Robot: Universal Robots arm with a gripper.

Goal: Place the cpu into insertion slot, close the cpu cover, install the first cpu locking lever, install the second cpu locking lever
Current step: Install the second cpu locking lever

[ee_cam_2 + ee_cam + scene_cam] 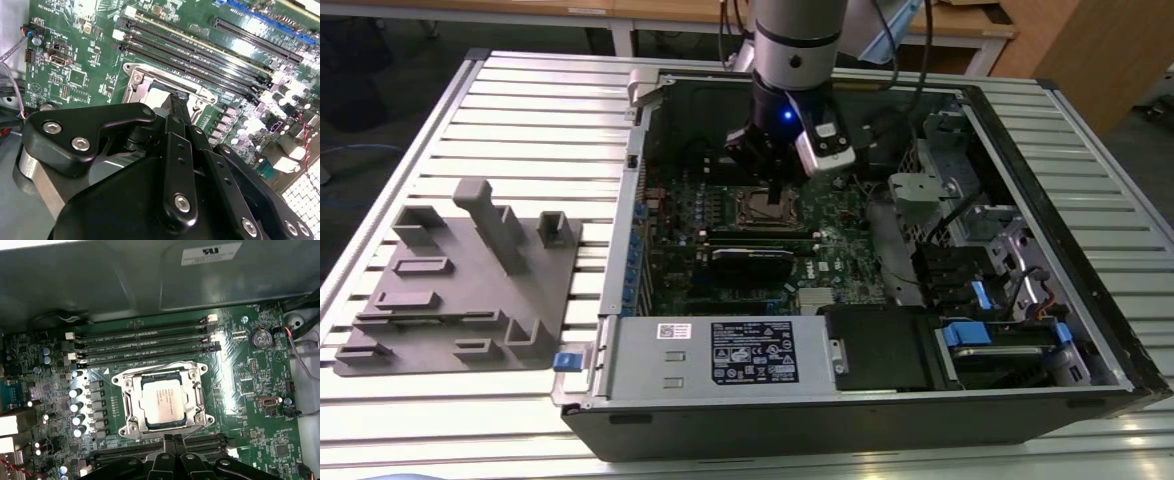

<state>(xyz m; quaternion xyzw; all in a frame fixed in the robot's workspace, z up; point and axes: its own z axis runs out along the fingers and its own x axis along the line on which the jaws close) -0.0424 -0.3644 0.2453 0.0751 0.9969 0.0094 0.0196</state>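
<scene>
Black gripper (173,442) fingers pressed together, holding nothing | just beside near edge of square silver-grey metal cpu cover (162,401) | small flat silvery cpu (162,399) sitting in square black insertion slot (765,208) on green motherboard (240,385)

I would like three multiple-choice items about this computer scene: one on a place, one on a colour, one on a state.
1. Where does the cpu lie?
A in the insertion slot
B on the table
C on the power supply

2. The motherboard is:
A red
B green
C white

3. The cpu cover is:
A raised upright
B taken away
C lowered over the cpu

Key: 1A, the first wrist view shows the chip seated in the socket; 2B, the board is green in every view; 3C, the frame lies flat around the chip.
</scene>
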